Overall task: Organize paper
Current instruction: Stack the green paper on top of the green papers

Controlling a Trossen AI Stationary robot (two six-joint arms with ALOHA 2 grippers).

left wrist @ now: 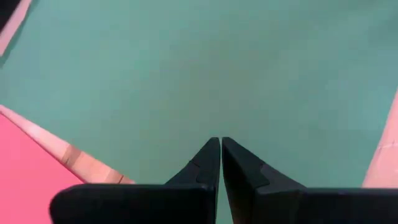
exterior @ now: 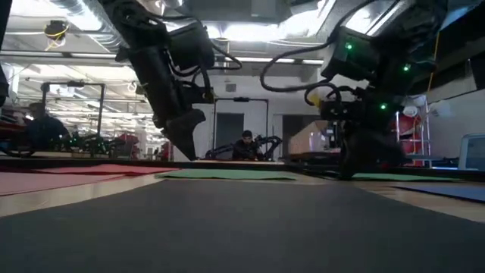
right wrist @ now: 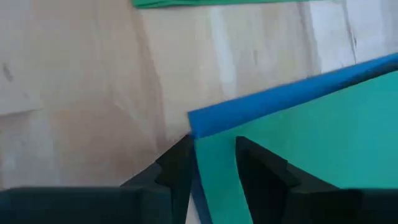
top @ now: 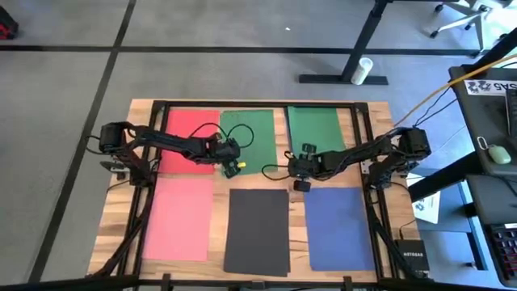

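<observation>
Paper — flat matte rectangles, right end effector pinching green sheet corner, left end effector closed, empty.

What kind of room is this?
Probably a robot lab or workshop: a wooden table stands on grey floor, desk legs nearby, and the low view shows a big hall with ceiling lights and a person.

you have six flat sheets covering most of the table; none blocks passage above. the left gripper hangs over the middle green sheet, and the right gripper sits between the far right green sheet and the blue sheet. only narrow bare wood strips run between sheets.
</observation>
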